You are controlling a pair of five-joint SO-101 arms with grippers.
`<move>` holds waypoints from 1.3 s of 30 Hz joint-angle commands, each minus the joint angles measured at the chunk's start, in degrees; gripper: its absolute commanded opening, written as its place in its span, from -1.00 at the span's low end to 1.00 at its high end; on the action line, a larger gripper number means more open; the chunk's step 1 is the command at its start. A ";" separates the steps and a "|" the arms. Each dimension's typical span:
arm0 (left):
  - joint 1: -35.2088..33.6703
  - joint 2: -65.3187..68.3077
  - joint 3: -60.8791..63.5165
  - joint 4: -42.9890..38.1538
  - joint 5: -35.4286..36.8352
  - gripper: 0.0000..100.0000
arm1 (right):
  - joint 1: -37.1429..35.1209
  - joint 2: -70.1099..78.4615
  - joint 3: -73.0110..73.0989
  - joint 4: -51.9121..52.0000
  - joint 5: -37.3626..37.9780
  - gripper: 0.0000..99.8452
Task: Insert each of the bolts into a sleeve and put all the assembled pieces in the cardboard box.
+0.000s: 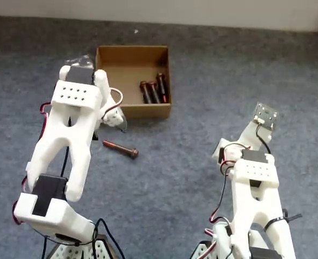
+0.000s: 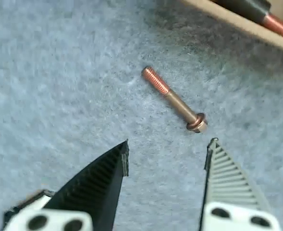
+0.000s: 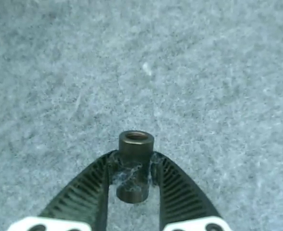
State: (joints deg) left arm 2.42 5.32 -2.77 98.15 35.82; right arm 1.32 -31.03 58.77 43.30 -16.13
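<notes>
A copper bolt (image 1: pixel 121 148) lies loose on the grey carpet in front of the cardboard box (image 1: pixel 133 110). In the left wrist view the bolt (image 2: pixel 175 98) rests just beyond my left gripper (image 2: pixel 169 143), which is open and holds nothing. From above, that gripper (image 1: pixel 114 116) hangs beside the box's front left corner. Three assembled pieces (image 1: pixel 154 90) lie inside the box at its right side. My right gripper (image 3: pixel 134 156) is shut on a dark threaded sleeve (image 3: pixel 136 144), held upright above bare carpet. The right gripper (image 1: pixel 264 116) stands off to the right.
The box edge (image 2: pixel 237 21) and one assembled piece (image 2: pixel 276 23) show beyond the bolt in the left wrist view. Open carpet (image 1: pixel 191 162) stretches between the two arms. My left gripper's camera mount shows at the box's left.
</notes>
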 commanded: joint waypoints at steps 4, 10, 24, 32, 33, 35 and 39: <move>-0.75 -2.33 -0.57 0.18 -40.53 -0.47 | 0.75 -1.45 2.07 -5.49 0.00 -0.99; -0.48 -2.59 -1.10 0.18 -71.91 -0.47 | 0.75 -1.54 2.86 -7.16 0.00 -0.99; 0.66 -2.15 5.58 -9.32 -108.13 -0.47 | 0.75 -1.54 2.86 -7.16 0.00 -0.99; 4.62 -2.15 19.12 -25.32 -110.07 -0.47 | 0.75 -1.54 2.86 -7.34 0.00 -0.99; 4.88 -2.15 20.26 -27.34 -110.07 -0.47 | 0.75 -1.54 2.86 -7.34 0.00 -0.99; 5.49 -2.15 22.64 -31.30 -110.07 -0.47 | 0.75 -1.54 2.86 -7.34 0.00 -0.99; 6.29 -2.15 26.77 -37.98 -109.98 -0.47 | 0.75 -1.54 2.86 -7.34 0.00 -0.99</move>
State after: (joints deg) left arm 7.08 5.32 21.67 66.68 -72.66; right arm 1.32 -31.03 62.11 37.32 -16.13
